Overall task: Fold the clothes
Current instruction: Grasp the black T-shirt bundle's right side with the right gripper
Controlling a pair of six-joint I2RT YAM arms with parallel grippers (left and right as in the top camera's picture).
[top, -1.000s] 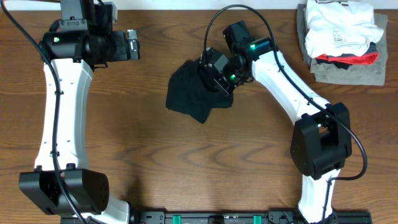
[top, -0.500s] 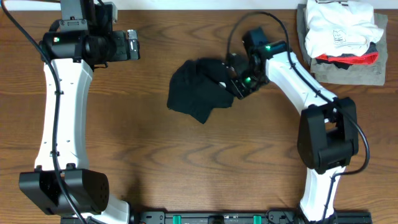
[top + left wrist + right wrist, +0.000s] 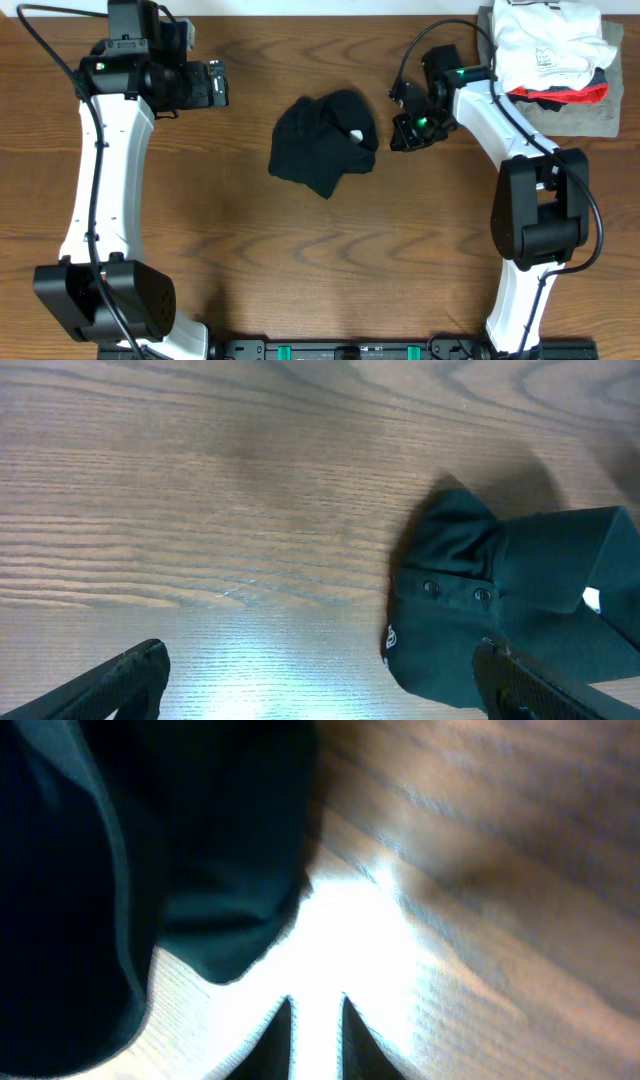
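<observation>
The black T-shirt (image 3: 320,150) lies crumpled on the wooden table, centre back, with a small white label showing on its right side. It also shows at the right of the left wrist view (image 3: 500,610) and at the left of the right wrist view (image 3: 100,870). My right gripper (image 3: 402,135) is just right of the shirt and apart from it. Its fingers (image 3: 317,1020) stand a narrow gap apart with bare table between them. My left gripper (image 3: 215,83) hangs wide open and empty (image 3: 320,680) to the left of the shirt.
A pile of clothes sits at the back right corner: a white garment with grey print (image 3: 550,40) on top, a red and black piece (image 3: 560,95), and a grey folded garment (image 3: 560,118) beneath. The arm bases stand at the front edge.
My right gripper has pulled the shirt's upper edge to the right, let it go and moved off to the right. The left arm shifted slightly.
</observation>
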